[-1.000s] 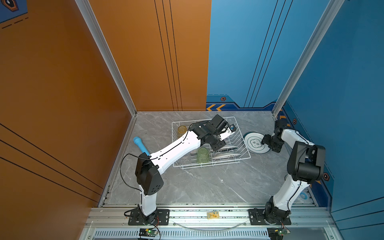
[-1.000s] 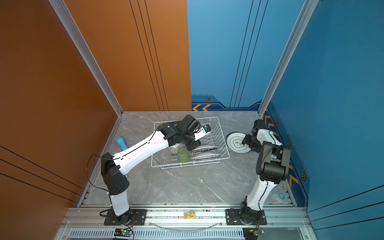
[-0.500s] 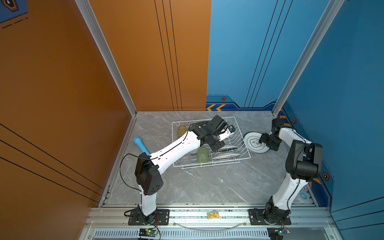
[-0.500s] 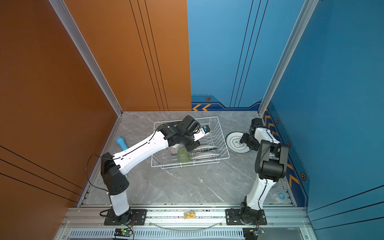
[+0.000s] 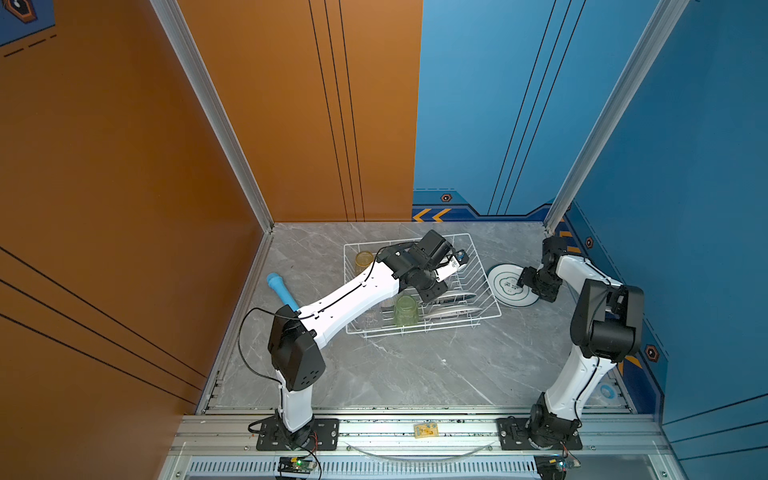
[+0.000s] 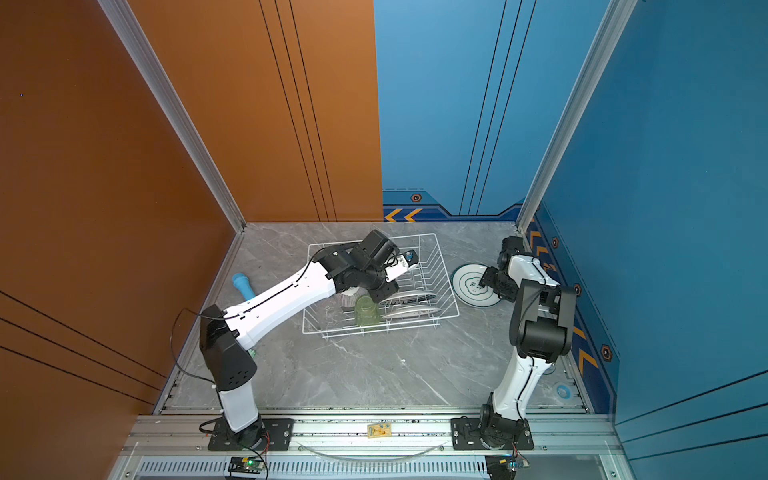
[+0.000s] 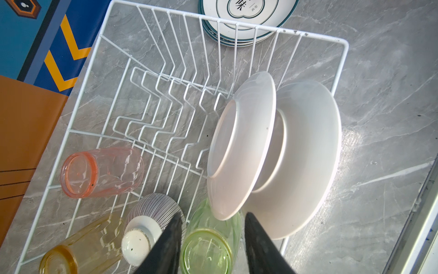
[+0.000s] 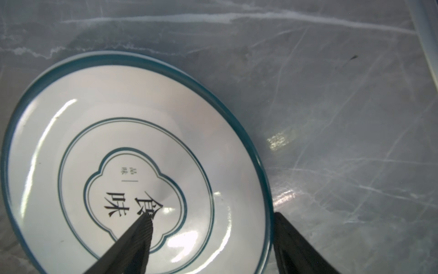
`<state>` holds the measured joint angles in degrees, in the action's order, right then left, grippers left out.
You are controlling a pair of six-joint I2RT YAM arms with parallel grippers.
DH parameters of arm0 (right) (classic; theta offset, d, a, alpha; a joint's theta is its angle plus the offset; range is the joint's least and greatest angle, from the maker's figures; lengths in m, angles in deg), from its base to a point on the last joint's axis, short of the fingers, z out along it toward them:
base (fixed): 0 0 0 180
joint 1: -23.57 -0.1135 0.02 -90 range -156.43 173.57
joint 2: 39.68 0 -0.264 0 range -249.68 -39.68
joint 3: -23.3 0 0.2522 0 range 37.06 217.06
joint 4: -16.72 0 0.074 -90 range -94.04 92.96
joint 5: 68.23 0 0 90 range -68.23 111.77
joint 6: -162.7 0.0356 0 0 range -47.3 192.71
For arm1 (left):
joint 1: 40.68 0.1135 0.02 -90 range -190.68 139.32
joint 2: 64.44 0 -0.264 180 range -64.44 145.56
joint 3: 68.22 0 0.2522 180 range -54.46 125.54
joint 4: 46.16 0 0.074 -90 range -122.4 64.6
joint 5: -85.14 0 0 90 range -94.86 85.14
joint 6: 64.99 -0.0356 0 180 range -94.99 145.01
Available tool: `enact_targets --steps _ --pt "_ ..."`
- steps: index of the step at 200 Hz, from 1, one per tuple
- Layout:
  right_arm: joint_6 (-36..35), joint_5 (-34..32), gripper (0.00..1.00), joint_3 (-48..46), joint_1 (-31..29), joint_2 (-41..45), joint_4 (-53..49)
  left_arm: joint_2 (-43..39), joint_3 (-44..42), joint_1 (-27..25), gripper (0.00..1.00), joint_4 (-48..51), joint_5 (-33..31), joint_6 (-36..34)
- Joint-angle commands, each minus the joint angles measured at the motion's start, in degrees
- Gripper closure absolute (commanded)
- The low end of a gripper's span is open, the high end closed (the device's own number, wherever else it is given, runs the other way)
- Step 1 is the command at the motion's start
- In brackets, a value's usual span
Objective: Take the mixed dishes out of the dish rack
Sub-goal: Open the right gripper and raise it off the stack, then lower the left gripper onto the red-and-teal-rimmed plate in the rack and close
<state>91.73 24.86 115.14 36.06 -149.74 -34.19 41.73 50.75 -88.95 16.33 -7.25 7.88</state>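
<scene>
Grey marbled tabletop (image 5: 415, 365) spreads between an orange wall (image 5: 124, 166) on the left of the frame and blue walls (image 5: 478, 104) behind and to the right. Just below the middle of both top views sits the dish rack (image 5: 473, 270), and my left arm (image 5: 353, 295) reaches across it from the lower left.

My left gripper (image 7: 213, 214) is about half closed, its fingers (image 7: 166, 244) held above the green tumbler (image 7: 206, 251), which stands upright near the rack's lower edge. Close by are an upturned striped bowl (image 7: 151, 213) and a pink tumbler (image 7: 102, 172) standing upside down. A yellow tumbler (image 5: 364, 261) stands in the rack's upper left corner. Two white plates (image 7: 241, 147) stand on edge in the slots, right beside the green tumbler.

Right of the rack, flat on the table, rests a stack of dark-rimmed plates (image 5: 509, 286). My right gripper (image 8: 212, 214) hangs low over it, spread wide and holding nothing: one finger (image 8: 135, 242) is above the printed centre and its partner is outside the rim.
</scene>
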Motion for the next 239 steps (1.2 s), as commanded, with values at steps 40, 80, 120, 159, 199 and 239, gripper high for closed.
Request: enact_targets --steps 40,80,120,159,199,239 --pt "-0.90 -0.88 0.23 1.92 -1.24 -2.06 -2.14 -1.67 -1.05 0.50 0.55 0.86 -0.07 0.66" --pt "-1.14 -1.83 0.23 0.88 -0.38 0.49 -2.51 -1.76 -1.36 0.42 0.55 0.79 0.41 0.64" --pt "-1.00 0.23 0.23 -1.66 2.06 8.01 -2.51 -1.52 -1.17 -0.54 0.56 0.84 1.36 -0.52" --pt "-1.19 3.50 0.23 -3.41 1.86 15.68 -3.44 -0.22 0.18 -1.30 0.57 0.84 3.00 -1.20" --pt "-0.75 6.66 0.23 -4.45 0.87 21.11 -4.10 2.49 2.37 -2.04 0.57 0.80 4.41 -2.91" --pt "-0.83 8.23 0.23 -4.84 -0.28 24.76 -4.69 5.27 4.26 -2.18 0.57 0.84 5.08 -4.29"
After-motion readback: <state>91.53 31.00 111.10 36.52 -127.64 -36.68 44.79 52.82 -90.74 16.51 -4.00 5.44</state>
